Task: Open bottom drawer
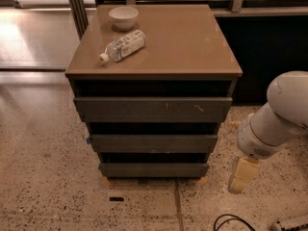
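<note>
Bottom drawer untouched; gripper low near floor, right of it, apart; openness cannot tell.

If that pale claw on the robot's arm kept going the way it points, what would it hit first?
The gripper, low to the right of the cabinet, points downward, so it would most likely meet the speckled floor first, not the bottom drawer; depth is hard to judge.
</note>
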`<state>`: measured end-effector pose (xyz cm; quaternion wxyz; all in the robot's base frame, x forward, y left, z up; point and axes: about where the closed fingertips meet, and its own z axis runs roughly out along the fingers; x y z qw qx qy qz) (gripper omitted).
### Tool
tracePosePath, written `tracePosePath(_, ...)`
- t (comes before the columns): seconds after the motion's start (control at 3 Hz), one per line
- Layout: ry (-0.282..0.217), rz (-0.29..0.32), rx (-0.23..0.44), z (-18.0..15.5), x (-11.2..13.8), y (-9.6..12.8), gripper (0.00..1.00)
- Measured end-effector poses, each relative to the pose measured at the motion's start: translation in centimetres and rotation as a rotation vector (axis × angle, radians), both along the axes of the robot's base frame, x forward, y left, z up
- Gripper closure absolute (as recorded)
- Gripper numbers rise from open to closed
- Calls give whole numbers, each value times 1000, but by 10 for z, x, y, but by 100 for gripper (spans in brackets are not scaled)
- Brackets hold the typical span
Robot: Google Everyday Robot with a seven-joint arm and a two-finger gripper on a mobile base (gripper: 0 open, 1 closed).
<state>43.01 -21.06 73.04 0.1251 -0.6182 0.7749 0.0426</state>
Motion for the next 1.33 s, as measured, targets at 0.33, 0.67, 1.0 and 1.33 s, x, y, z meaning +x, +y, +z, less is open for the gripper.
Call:
tracePosePath(0.33, 0, 0, 0, 0, 0, 0, 0)
tracePosePath(0.67, 1, -7, 14, -9, 0, -4, 0)
tracePosePath(1.0, -5, -9, 86, -41, 12, -8, 0)
tracePosePath(1.33, -2, 18, 158, -90, 32, 2, 0)
